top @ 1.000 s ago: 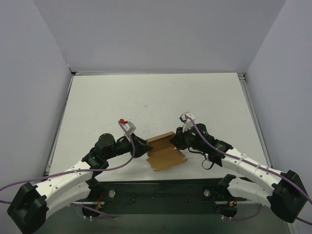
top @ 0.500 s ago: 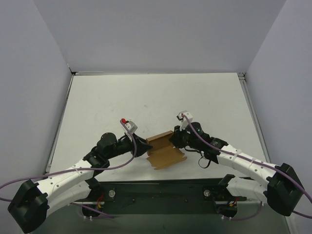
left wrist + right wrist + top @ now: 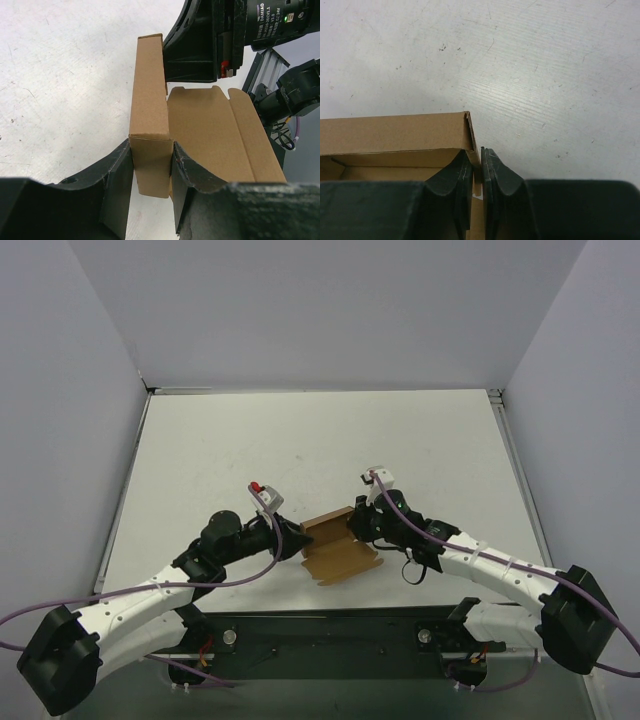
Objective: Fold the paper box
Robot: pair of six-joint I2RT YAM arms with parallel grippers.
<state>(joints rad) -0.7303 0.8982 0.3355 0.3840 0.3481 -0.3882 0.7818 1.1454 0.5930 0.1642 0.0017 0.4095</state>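
The right gripper [image 3: 481,167] has tightened on an end wall of the paper box [image 3: 149,100]; the left gripper [image 3: 151,152] stays clamped opposite. The brown box seems half-folded, one flap flat.

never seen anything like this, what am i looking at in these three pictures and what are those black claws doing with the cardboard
These are two robot arms bolted at the near edge of a white table. The wide picture looks down from above and behind them. The other two come from a small camera on each wrist, so the black shapes at the bottom are that arm's own fingers. Held above the table is a brown paper box, partly folded: one long side is raised and a flat panel with notched tabs lies beside it. The left gripper is closed on one end of the raised side. The right gripper pinches a thin cardboard edge at the other end.
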